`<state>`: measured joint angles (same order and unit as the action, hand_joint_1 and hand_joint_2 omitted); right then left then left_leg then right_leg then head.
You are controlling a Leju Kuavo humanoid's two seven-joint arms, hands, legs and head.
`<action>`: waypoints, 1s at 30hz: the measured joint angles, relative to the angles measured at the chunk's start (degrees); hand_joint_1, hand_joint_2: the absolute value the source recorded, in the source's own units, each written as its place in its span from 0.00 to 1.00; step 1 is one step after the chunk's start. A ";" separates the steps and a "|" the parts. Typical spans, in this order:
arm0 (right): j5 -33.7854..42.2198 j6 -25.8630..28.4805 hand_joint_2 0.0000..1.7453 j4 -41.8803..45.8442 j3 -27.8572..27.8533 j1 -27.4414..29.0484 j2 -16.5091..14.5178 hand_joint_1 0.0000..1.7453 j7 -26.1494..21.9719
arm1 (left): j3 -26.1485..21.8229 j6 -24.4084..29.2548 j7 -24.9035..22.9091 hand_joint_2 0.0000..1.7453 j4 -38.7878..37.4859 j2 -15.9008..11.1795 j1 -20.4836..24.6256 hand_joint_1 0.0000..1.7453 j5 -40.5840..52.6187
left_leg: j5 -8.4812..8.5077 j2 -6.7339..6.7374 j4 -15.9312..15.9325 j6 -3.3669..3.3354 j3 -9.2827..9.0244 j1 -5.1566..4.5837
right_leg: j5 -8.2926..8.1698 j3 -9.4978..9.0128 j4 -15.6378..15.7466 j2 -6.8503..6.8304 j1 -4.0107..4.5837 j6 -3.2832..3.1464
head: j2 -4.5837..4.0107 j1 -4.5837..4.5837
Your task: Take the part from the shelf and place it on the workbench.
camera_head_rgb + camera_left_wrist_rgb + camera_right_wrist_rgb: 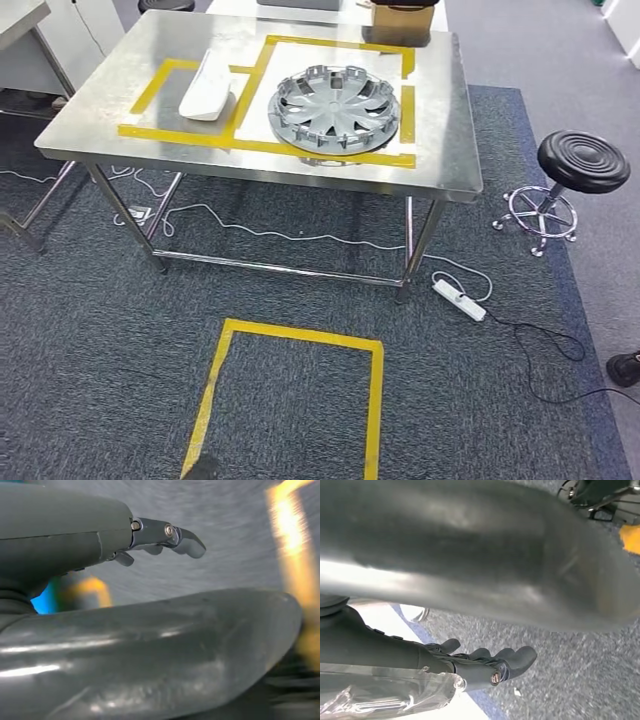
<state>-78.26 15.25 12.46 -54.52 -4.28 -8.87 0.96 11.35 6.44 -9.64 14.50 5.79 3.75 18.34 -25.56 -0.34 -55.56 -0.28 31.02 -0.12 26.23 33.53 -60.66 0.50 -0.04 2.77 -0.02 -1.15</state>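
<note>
Workbench [90, 105], 1 hubcap [334, 108], 1 white part [206, 86], 1 stool [583, 161].

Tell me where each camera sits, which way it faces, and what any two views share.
Head view: high on the robot, looking forward and down at the steel workbench, hubcap and white part.
Left wrist view: behind the left hand, over blurred carpet.
Right wrist view: behind the right hand.
Shared: grey carpet and yellow tape.
</note>
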 joint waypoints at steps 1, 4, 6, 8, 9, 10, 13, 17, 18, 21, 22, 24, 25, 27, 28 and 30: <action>-0.26 0.21 0.00 0.00 -0.13 -0.19 -0.02 0.00 0.63 | 1.63 -1.19 -3.41 0.00 -0.61 0.01 -0.11 0.00 1.79 | 0.02 -0.15 -0.10 0.23 0.11 -0.09 | -0.43 -1.17 2.24 0.04 0.03 -0.21 | 0.01 0.04; -0.58 0.74 0.00 0.00 -0.47 -0.49 -0.08 0.00 2.22 | 5.61 -4.23 -10.75 0.00 -2.01 0.04 -0.23 0.00 4.12 | 0.03 -0.31 -0.29 1.10 0.37 -0.08 | -0.38 -1.50 3.12 0.14 0.08 -1.10 | 0.02 0.10; -0.65 0.88 0.00 0.00 -0.61 -0.55 -0.17 0.00 2.81 | 7.46 -5.14 -12.51 0.00 -2.44 0.07 -0.26 0.00 4.74 | -1.59 -0.28 -2.25 1.77 1.18 -0.01 | -0.59 -1.52 3.27 0.05 -0.10 -1.83 | 0.01 0.27; -0.77 0.97 0.00 0.00 -0.64 -0.66 -0.28 0.00 3.14 | 8.74 -5.68 -13.34 0.00 -2.69 0.07 -0.19 0.00 5.07 | -5.21 -0.23 -8.51 2.29 3.99 0.07 | -0.76 -1.44 3.37 -0.09 -0.19 -2.27 | 0.02 0.49; -0.87 0.99 0.00 0.00 -0.66 -0.67 -0.32 0.00 3.32 | 9.21 -5.84 -13.58 0.00 -2.80 0.07 -0.16 0.00 5.12 | -6.97 -0.23 -12.49 2.45 5.81 0.11 | -0.80 -1.35 3.37 -0.16 -0.17 -2.36 | 0.02 0.52; -0.97 1.00 0.00 0.00 -0.68 -0.62 -0.34 0.00 3.58 | 9.56 -5.99 -13.83 0.00 -2.89 0.07 -0.09 0.00 5.14 | -7.91 -0.22 -15.46 2.53 7.13 0.13 | -0.83 -1.31 3.37 -0.23 -0.16 -2.39 | 0.02 0.50; -1.42 0.72 0.00 0.00 -0.75 -0.51 -0.42 0.00 4.42 | 10.31 -6.35 -14.65 0.00 -3.02 0.12 0.13 0.00 5.14 | -4.66 -0.03 -12.66 2.51 5.22 0.18 | -0.93 -1.34 3.35 -0.42 -0.20 -2.28 | 0.02 0.50; -1.95 0.42 0.00 0.00 -0.79 -0.51 -0.50 0.00 4.69 | 11.04 -6.43 -15.01 0.00 -3.09 0.34 0.19 0.00 5.14 | -0.72 0.65 -0.98 1.82 -0.48 0.16 | -1.01 -1.00 2.96 -0.66 0.22 -1.35 | 0.02 0.69; -2.03 0.40 0.00 0.00 -0.79 -0.51 -0.50 0.00 4.86 | 11.08 -6.46 -15.02 0.00 -3.11 0.41 0.12 0.00 5.19 | -0.85 0.45 -0.54 1.37 -0.42 0.07 | -1.06 -0.85 2.90 -0.88 0.29 -1.08 | 0.02 0.71; -2.12 0.34 0.75 0.00 -0.80 -0.51 -0.50 0.00 5.53 | 11.35 -6.69 -15.14 0.00 -3.24 0.47 -0.09 0.00 5.83 | -0.41 -0.15 -0.54 0.09 -0.04 0.15 | 0.14 -0.09 1.48 -1.19 0.10 -0.32 | 0.02 0.50; -2.12 0.34 1.00 0.00 -0.80 -0.52 -0.50 0.00 5.62 | 11.55 -6.79 -15.23 0.00 -3.28 0.49 -0.06 0.00 6.12 | -0.26 -0.35 -0.50 -0.21 0.02 0.22 | 1.68 0.96 -0.91 -1.08 0.05 -0.07 | 0.02 0.38; -2.09 0.34 1.00 0.00 -0.81 -0.51 -0.50 0.00 5.64 | 12.03 -6.99 -15.41 0.00 -3.34 0.53 0.00 0.00 6.54 | -0.13 -0.77 -0.51 -0.51 0.18 0.17 | 5.66 4.36 -8.69 -0.84 0.03 0.25 | 0.02 0.12; -2.08 0.34 1.00 0.00 -0.82 -0.47 -0.50 0.00 5.64 | 12.25 -7.05 -15.47 0.00 -3.38 0.55 -0.01 0.00 6.65 | -0.09 -1.04 -0.52 -0.57 0.25 0.13 | 6.93 5.92 -12.18 -0.80 0.03 0.30 | 0.02 0.10; -2.03 0.34 1.00 0.00 -0.84 -0.35 -0.50 0.00 5.64 | 12.48 -7.15 -15.52 0.00 -3.42 0.57 0.01 0.00 6.80 | -0.04 -1.87 -0.55 -0.60 0.27 0.09 | 6.33 6.34 -13.50 -0.67 0.02 0.21 | 0.02 0.09; -2.01 0.34 1.00 0.00 -0.85 -0.31 -0.50 0.00 5.64 | 12.53 -7.20 -15.54 0.00 -3.43 0.62 0.07 0.00 6.89 | -0.02 -2.44 -0.56 -0.58 0.22 0.09 | 4.49 4.78 -10.53 -0.36 0.00 0.07 | 0.02 0.09; -1.99 0.34 1.00 0.00 -0.87 -0.29 -0.50 0.00 5.65 | 12.69 -7.38 -15.61 0.00 -3.44 0.82 0.27 0.00 7.23 | 0.02 -3.65 -0.65 -0.35 0.24 0.05 | 0.98 0.52 -2.16 1.97 -0.24 -0.31 | 0.02 0.09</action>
<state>-80.26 15.58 12.46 -55.40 -4.57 -9.37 6.61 24.04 -0.95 -25.25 11.06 6.61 4.01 25.57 -25.54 -3.99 -56.21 -0.62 31.26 -0.07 27.21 34.05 -62.82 2.48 -0.28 2.47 -0.01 -1.06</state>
